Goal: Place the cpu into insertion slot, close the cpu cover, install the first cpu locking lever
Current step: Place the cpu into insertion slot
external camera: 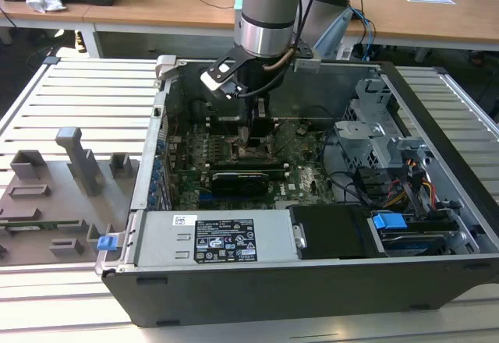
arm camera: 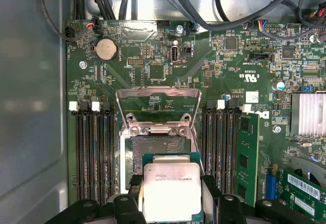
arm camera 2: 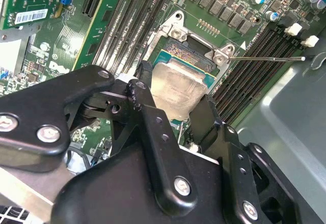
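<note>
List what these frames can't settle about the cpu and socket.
- First wrist view: the cpu, held in the gripper, hides part of the insertion slot.
- Both wrist views: whether the cpu touches the slot or hangs above it; its underside is hidden.
- Exterior view: slot too small, blocked by the gripper.

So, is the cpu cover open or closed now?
Open: the cpu cover stands swung back off the insertion slot, leaving it uncovered.

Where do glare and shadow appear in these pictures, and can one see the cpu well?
First wrist view: light glares off the case wall, and the cpu top shines pale but is plain to see. Second wrist view: the cpu is bright too, held in the gripper. Exterior view: the motherboard lies in shade below the arm.
</note>
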You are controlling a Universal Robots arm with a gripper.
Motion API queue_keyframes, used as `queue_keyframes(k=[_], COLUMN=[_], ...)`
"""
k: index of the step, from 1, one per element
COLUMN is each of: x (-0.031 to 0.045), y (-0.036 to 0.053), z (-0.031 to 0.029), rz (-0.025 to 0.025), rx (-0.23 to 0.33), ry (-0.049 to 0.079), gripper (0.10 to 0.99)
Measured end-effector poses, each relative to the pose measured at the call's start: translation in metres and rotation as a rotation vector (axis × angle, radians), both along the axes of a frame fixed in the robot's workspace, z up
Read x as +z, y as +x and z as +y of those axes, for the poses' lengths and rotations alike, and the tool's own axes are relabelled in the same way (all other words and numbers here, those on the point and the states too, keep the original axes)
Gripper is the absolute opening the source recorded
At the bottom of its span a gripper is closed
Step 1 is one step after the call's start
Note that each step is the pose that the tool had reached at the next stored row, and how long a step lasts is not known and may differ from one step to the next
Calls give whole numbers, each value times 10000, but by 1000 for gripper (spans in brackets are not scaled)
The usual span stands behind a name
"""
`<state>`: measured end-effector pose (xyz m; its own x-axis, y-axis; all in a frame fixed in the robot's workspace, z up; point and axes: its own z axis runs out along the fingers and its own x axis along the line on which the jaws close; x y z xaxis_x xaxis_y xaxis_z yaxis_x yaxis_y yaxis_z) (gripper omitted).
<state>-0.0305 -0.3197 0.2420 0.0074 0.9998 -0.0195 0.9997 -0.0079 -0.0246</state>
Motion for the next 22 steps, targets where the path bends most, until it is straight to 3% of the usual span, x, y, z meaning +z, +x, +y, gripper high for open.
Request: queue_keyframes(k=[12,22], x=[-145,-288], y=[32,41], z=[5,61], rz=[3,2], rx=[-1,0], ry=[-4,26], gripper=[541,541])
